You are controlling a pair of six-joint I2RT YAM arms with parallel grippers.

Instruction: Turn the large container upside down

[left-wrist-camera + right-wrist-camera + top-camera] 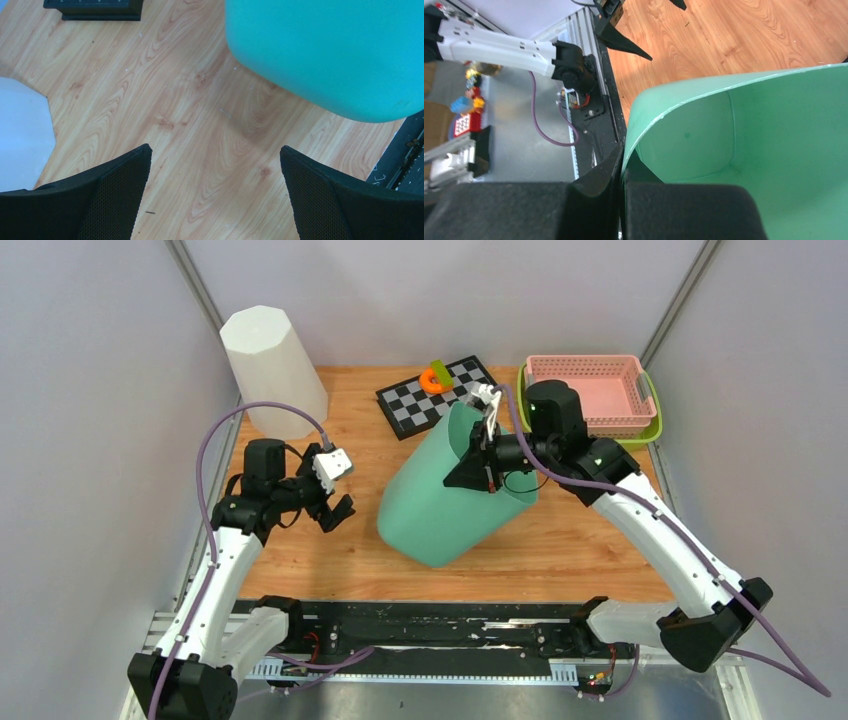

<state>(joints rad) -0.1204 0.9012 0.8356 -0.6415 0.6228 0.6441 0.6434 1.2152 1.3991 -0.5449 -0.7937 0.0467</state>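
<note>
The large container (pixel 450 500) is a mint-green tub, tilted over the middle of the wooden table with its mouth toward the back right and its closed base toward the near left. My right gripper (pixel 487 455) is shut on its rim; in the right wrist view the thin green wall (pixel 774 150) runs between the closed fingers of the right gripper (pixel 623 165). My left gripper (pixel 337 513) hangs open just left of the tub, apart from it. In the left wrist view the left gripper (pixel 215 148) has only bare wood between its fingers, and the tub (pixel 325 50) fills the upper right.
A white container (pixel 272 370) stands upside down at the back left, also seen in the left wrist view (pixel 22 135). A checkerboard (pixel 420 405) with an orange and green piece (pixel 435 378) lies behind the tub. A pink basket (pixel 590 390) sits in a green tray (pixel 650 430) at the back right.
</note>
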